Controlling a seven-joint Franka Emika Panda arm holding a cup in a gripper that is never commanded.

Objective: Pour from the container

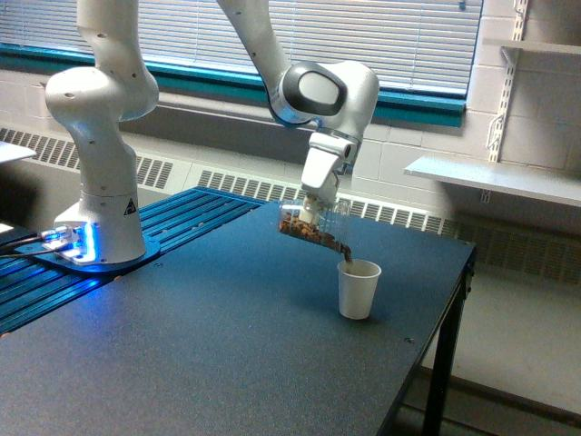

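One exterior view: the claw grips the container, tipped on its side above the dark bench. A thin brown stream falls from its right-hand mouth into, as far as I can tell, the white cup below.

you've got one robot arm, one gripper, one clear container of brown granules, one white paper cup, one dark table, one blue slatted platform, and two wall shelves: lower, upper.
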